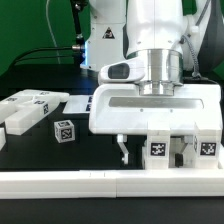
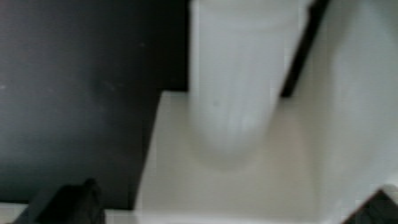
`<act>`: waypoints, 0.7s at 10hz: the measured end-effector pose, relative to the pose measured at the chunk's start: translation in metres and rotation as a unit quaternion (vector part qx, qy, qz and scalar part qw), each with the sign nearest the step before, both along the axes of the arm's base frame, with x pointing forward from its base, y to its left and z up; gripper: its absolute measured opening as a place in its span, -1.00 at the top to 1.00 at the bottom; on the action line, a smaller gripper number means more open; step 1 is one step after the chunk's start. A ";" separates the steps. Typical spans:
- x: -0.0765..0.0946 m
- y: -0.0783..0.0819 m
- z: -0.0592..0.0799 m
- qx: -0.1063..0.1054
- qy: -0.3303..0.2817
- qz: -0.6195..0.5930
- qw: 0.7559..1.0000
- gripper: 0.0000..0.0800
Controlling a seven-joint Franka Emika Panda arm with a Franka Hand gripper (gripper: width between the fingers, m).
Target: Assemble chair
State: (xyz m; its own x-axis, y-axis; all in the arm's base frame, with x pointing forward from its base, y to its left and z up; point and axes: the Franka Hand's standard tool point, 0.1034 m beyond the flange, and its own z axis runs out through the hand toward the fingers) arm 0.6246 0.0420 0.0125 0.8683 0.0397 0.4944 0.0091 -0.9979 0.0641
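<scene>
- The jaws stand wide apart and hold nothing. One finger [image 1: 122,150] hangs just above the long white rail [image 1: 100,183], with a dark gap between it and the nearest chair piece. The other finger is partly hidden behind the pieces.
- In the wrist view a dark finger [image 2: 63,205] sits at the picture's edge. A blurred white rod [image 2: 240,70] rises from a flat white panel [image 2: 231,170] in the space between the jaws, and I cannot tell whether anything touches.
- The chair is in separate pieces, all on the far side of the rail.
- Two tagged blocks [image 1: 158,150] [image 1: 207,148] stand just behind the rail, under the jaws' white body, toward the exterior view's right.
- A small tagged cube [image 1: 63,130] lies on the black surface [image 1: 90,150], farther back from the rail toward the exterior view's left.
- Flat tagged panels [image 1: 35,100] lie beyond the cube, well apart from the rail, at the exterior view's left.
</scene>
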 end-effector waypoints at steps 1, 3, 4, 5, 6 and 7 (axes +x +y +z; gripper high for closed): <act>0.000 -0.001 -0.001 -0.001 0.000 0.000 1.000 -0.62; -0.001 -0.001 -0.001 -0.001 0.000 0.000 1.000 -0.29; -0.001 -0.001 -0.001 -0.001 0.001 0.000 1.000 0.06; -0.001 -0.001 -0.001 -0.001 0.001 0.000 1.000 0.43; -0.001 -0.006 -0.002 -0.003 0.001 -0.004 1.000 0.43; -0.001 -0.008 -0.001 -0.004 0.001 -0.005 1.000 0.83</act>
